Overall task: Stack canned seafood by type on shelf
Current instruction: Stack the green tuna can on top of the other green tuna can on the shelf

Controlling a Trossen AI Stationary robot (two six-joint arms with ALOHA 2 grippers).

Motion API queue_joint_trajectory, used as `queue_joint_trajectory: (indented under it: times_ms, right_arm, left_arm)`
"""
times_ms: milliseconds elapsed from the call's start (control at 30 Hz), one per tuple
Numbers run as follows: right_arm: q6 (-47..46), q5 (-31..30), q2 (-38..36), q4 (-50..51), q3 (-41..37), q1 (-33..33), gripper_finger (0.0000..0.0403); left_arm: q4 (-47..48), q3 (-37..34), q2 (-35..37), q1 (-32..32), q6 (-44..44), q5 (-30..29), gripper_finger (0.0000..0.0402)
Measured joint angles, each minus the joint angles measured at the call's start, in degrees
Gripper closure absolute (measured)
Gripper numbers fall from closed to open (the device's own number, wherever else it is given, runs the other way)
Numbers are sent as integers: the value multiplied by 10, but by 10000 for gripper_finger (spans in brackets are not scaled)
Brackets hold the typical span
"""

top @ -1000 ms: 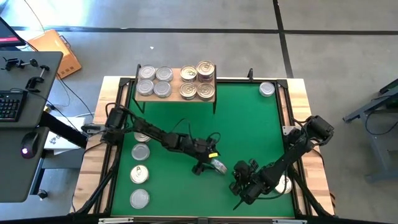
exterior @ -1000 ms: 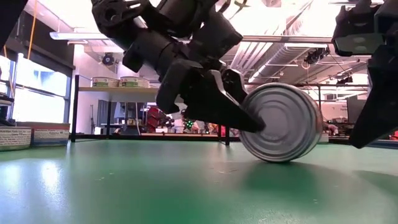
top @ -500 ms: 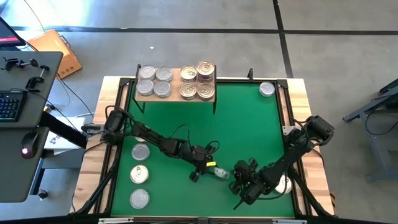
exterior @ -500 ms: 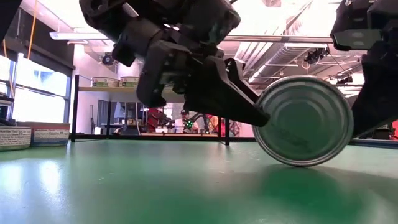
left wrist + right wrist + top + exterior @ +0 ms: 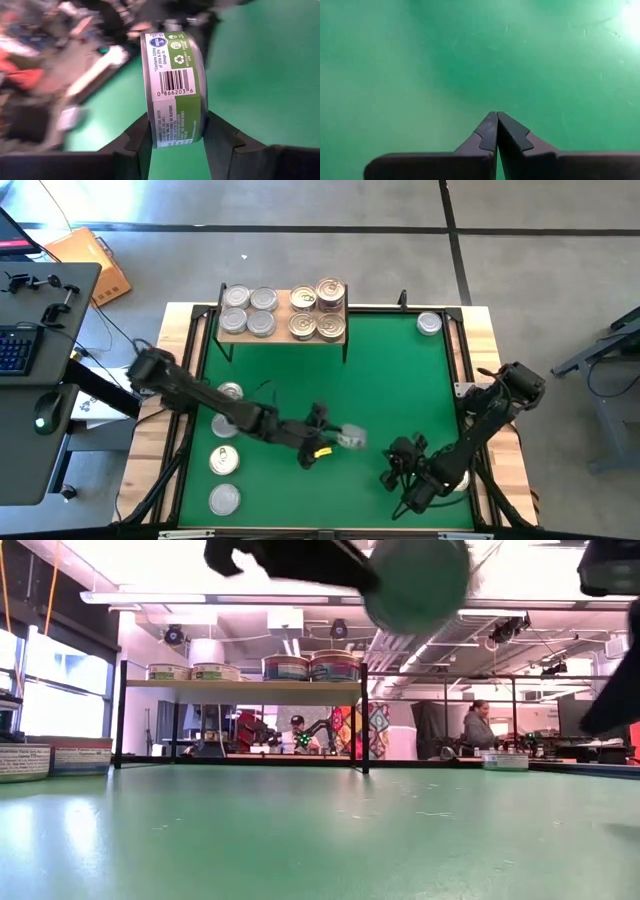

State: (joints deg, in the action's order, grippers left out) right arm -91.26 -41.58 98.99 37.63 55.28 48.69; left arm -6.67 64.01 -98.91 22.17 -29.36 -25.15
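Note:
My left gripper [image 5: 177, 125] is shut on a round tin with a green label [image 5: 175, 85], one of the canned seafood. The tin is high above the green mat in the low view [image 5: 418, 585] and near the mat's middle in the high view [image 5: 350, 437]. At the far edge stands the shelf [image 5: 283, 332]. Silver-lidded tins [image 5: 248, 310] rest on their bottoms on its left half, gold-lidded ones [image 5: 317, 312] on its right half, one stacked. My right gripper [image 5: 393, 477] is shut and hovers over bare mat near the front right [image 5: 496, 120]. My left gripper pinches the tin between its two fingers [image 5: 137, 140], one on each flat end, at the part of the tin nearest the wrist [image 5: 176, 131]. The tin stands on edge in the hold, its labelled wall toward the wrist camera, lifted clear of the mat.
Several loose tins lie flat in a column along the mat's left side [image 5: 225, 445]. One more sits at the far right corner [image 5: 429, 323], another beside my right arm near the front right [image 5: 460, 477]. People and benches show in the room beyond the table [image 5: 478, 725].
My left gripper has taken hold of the tin, which stood on edge on the mat, slid it a little toward the near edge and then raised it well clear of the mat, still on edge. My right gripper has drawn back slightly toward the table's right edge.

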Motion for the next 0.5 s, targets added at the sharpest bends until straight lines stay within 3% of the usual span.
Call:
queue_joint_trajectory:
  times_ms: [233, 500]
  right_arm:
    - [73, -31, 1, -89, -32, -35, 403]
    - [214, -30, 1, -250, -72, -75, 403]
  left_arm:
    - [114, 0, 120, 12, -50, -199, 288]
    - [218, 0, 241, -88, -42, -291, 288]
